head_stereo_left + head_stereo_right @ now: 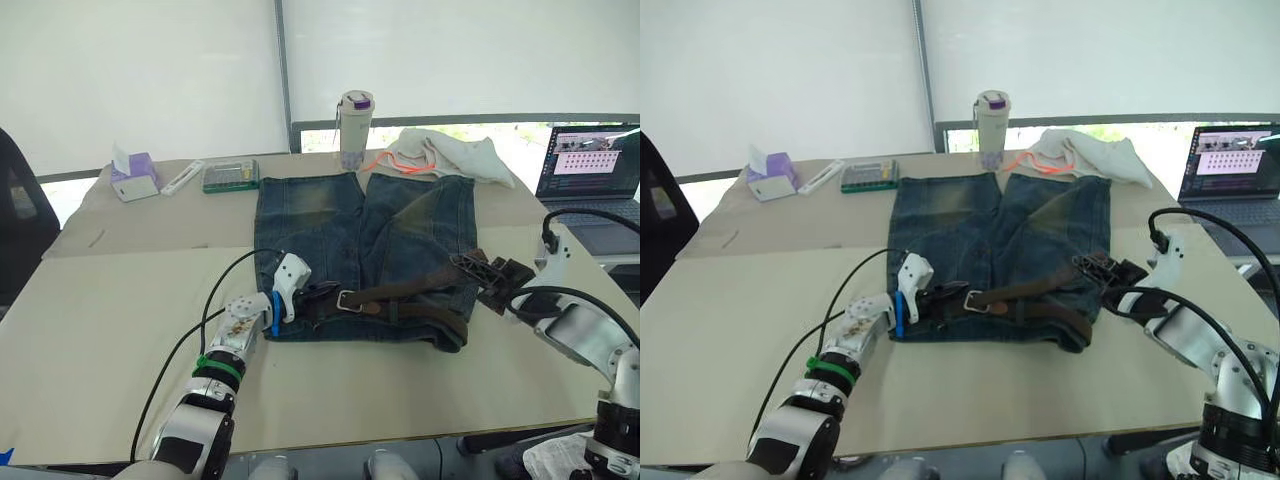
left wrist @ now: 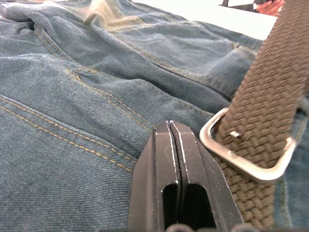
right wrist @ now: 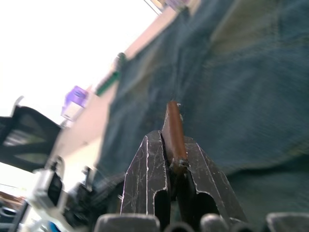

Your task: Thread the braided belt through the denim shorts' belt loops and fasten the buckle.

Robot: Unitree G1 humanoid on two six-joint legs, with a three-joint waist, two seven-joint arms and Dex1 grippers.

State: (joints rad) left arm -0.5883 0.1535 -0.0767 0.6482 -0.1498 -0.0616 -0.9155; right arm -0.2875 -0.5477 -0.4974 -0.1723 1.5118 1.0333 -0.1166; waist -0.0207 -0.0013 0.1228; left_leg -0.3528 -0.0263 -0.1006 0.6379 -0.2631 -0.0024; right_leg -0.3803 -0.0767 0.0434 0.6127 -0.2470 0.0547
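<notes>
- Left gripper (image 2: 175,129) fingers pressed together, empty, on denim shorts (image 1: 365,250) waistband beside buckle (image 2: 251,154).
- R gripper (image 3: 173,145) pinches braided belt (image 1: 420,290) tip, seen in R wrist view.
- Shorts flat on table (image 1: 120,310), belt lying across the waist.

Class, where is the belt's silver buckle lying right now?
In the left eye view the buckle lies on the denim shorts at their near waistband edge, left of centre, just right of the left hand.

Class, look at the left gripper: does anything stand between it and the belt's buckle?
Nothing visible does. The left gripper, jaws shut, rests on the denim shorts right beside the buckle, with only bare denim between them.
</notes>
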